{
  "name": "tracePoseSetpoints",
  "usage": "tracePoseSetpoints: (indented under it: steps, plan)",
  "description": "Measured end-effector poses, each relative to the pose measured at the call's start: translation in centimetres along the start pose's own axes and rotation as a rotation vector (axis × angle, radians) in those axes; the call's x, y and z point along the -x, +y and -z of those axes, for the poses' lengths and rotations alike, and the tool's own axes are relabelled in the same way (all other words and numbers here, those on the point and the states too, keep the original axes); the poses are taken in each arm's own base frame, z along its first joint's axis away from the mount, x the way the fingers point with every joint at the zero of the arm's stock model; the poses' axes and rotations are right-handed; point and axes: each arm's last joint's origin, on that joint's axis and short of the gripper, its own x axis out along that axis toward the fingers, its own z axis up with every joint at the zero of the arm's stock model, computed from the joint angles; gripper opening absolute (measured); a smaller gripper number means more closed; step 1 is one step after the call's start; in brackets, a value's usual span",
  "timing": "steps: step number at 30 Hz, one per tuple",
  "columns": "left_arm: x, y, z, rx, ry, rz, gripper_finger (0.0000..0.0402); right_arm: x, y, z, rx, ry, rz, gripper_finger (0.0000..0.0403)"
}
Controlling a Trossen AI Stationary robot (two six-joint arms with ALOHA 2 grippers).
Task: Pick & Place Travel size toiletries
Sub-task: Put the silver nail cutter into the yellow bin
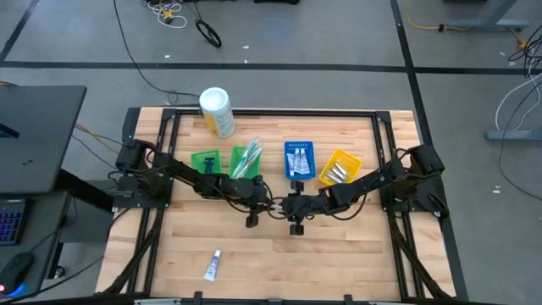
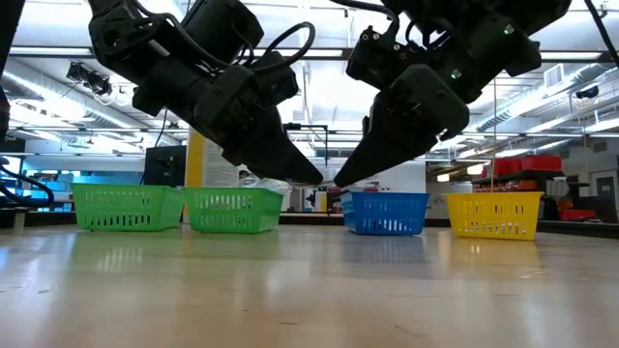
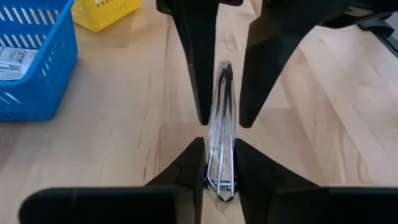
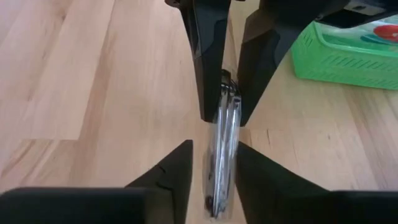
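Observation:
A silvery piece in a clear wrap (image 3: 221, 124) hangs above the middle of the table, between my two grippers, which meet tip to tip (image 2: 327, 184). My left gripper (image 3: 219, 152) comes from the table's left and is shut on one end of it. My right gripper (image 4: 213, 149) comes from the right, slightly open, with its fingers on either side of the other end (image 4: 222, 174); I cannot tell whether they touch it. A small white tube (image 1: 212, 266) lies flat on the table near the front edge. My left gripper pinches the wrapped silvery piece by its end (image 3: 221, 177) between its two fingers. The fingers come slanting down from the table's left and lie along the piece. The piece sticks out level toward my right gripper, lifted clear of the table.
A row of bins stands behind the grippers: a green bin (image 1: 206, 161), a green bin with toothbrushes (image 1: 246, 161), a blue bin with white tubes (image 1: 299, 159) and a yellow bin with silvery pieces (image 1: 340, 167). A white-and-yellow canister (image 1: 217, 112) stands at the far edge.

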Motion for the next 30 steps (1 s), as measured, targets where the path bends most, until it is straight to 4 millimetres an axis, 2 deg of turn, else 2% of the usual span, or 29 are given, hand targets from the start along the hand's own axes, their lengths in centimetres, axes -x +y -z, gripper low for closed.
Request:
tracePoseSetpoints:
  steps: [7, 16, 30]
  plan:
    - [0.0, 0.04, -0.02, -0.013, -0.002, -0.002, 0.0082, -0.12, -0.53, 0.16, -0.005, 0.023, 0.013, 0.008]
    - [0.0, 0.05, -0.04, -0.059, -0.004, -0.007, 0.0082, -0.15, -0.65, 0.19, -0.007, 0.027, 0.015, 0.005]
    - [0.01, 0.02, -0.09, -0.031, -0.008, 0.001, 0.012, -0.15, -0.66, 0.21, -0.003, 0.029, 0.015, 0.0044]
